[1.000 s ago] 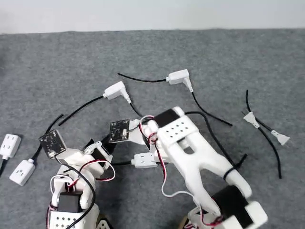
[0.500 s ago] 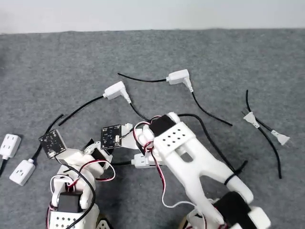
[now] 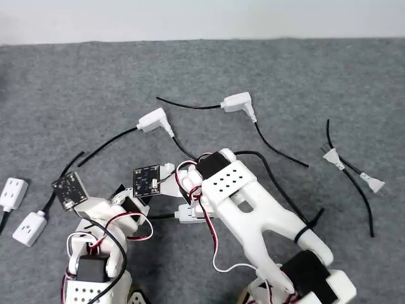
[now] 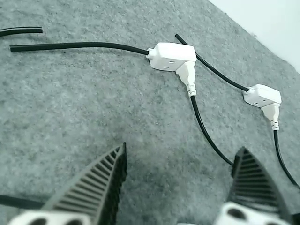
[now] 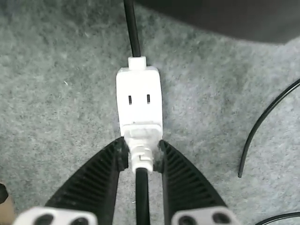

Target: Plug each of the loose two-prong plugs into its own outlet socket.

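Plug step: your right gripper clenches the white two-prong plug, butted against the white plastic outlet socket; push straight along its axis. Your left gripper hangs released.

I count five outlet sockets: two at the near left edge, two farther off mid-table, one near the centre. Two loose plugs lie at the right. Three seated plugs, I think. Two arms.
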You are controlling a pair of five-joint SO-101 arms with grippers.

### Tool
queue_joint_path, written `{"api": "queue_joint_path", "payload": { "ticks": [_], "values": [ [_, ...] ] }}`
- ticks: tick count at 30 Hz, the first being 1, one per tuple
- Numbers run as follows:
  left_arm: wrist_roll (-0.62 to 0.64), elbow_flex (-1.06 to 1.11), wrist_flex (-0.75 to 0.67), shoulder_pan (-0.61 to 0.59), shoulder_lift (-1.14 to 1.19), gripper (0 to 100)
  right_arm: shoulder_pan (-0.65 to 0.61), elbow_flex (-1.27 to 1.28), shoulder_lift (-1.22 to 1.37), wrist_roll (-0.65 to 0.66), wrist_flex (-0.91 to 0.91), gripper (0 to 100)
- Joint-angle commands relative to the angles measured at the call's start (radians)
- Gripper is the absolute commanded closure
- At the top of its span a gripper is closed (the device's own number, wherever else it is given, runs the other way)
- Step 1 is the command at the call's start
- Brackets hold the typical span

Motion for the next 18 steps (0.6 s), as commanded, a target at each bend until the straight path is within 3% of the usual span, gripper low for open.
{"api": "queue_joint_path", "payload": {
  "ticks": [1,18],
  "values": [
    [-0.009,-0.01,-0.003,0.005,-0.006,66,0.002,-0.008,0.002,0.015,0.005,99.1],
    [-0.009,-0.01,-0.003,0.005,-0.006,66,0.03,0.048,0.002,0.017,-0.044,99.1]
  ]
}}
